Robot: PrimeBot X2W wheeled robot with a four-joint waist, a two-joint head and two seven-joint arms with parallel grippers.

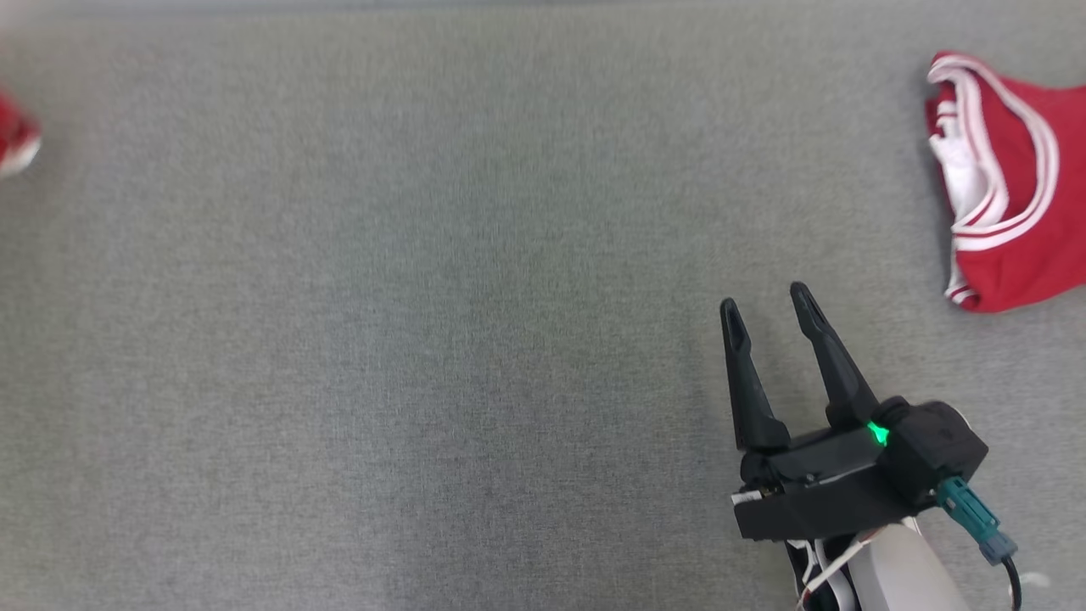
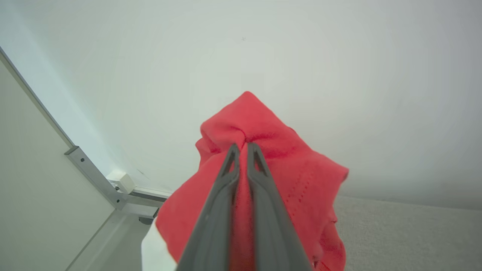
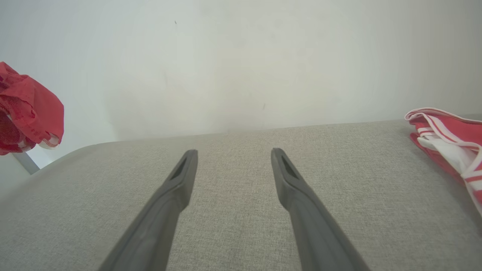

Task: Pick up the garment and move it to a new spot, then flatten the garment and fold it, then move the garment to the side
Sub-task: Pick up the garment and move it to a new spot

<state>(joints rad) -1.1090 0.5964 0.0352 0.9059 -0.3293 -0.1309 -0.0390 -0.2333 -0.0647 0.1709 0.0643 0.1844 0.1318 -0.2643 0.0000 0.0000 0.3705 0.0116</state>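
Grey woven cloth underlies the spread-open right hand, while left hand pinches crumpled red garment.

Your left gripper has its two dark fingers pressed almost together, pinching a fold of the red garment between them. Your right gripper sits at the lower right of the head view, fingers spread wide with nothing between them, pointing up and slightly left, its pale forearm behind it.
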